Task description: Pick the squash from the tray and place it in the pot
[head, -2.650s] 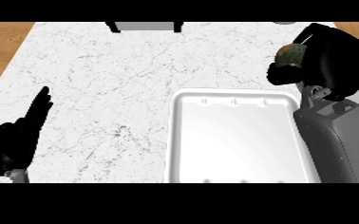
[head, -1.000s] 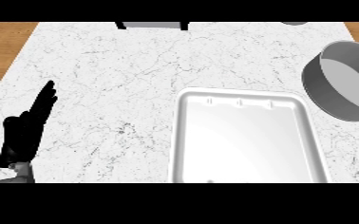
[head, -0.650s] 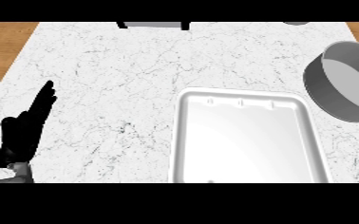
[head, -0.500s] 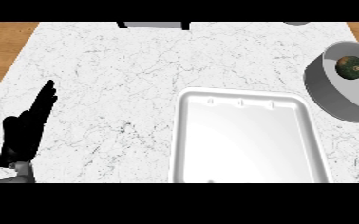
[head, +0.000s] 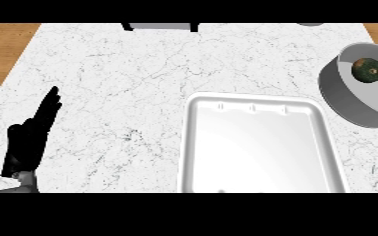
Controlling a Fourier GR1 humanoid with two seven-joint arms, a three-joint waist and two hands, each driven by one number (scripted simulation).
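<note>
At far left, black left hand [head: 29, 140], resting, fingers straight and pointing up, holding nothing. Across the middle, smooth white marble counter [head: 133, 70] with fine grey veins. Right of centre, glossy white rectangular tray [head: 258, 152] with rounded corners and raised rim. At the right edge, round grey pot [head: 334, 97], with dark green squash [head: 365, 70] inside.
</note>
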